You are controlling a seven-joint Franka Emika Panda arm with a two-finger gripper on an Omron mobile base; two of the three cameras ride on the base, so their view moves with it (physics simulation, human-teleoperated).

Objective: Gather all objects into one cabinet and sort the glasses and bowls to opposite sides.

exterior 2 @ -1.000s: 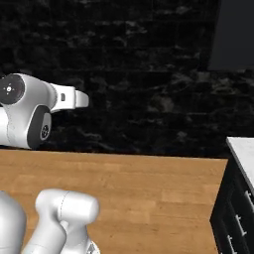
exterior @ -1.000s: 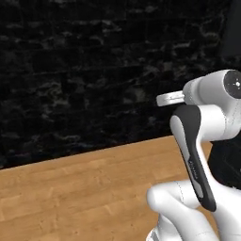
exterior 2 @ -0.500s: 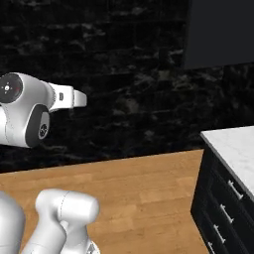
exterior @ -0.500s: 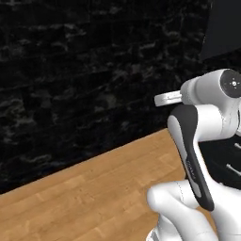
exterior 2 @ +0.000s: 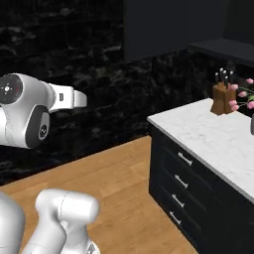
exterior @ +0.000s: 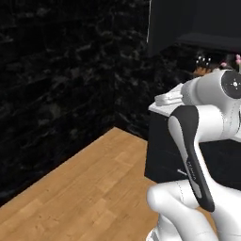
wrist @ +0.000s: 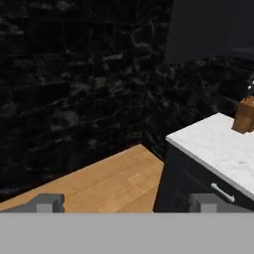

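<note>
The pincer [wrist: 126,202] is standing wide open and carrying nothing, its two tips far apart, probably because the robot is only approaching the work area. A white marble counter [exterior 2: 208,136] is sitting to the right over black drawers [exterior 2: 181,181] with four silver pulls. One knife block [exterior 2: 220,98] and some pink tulips [exterior 2: 242,96] are resting at its far end. One dark upper cabinet [exterior 2: 163,25] is hanging above. The cups and bowl are nowhere to be seen from here.
</note>
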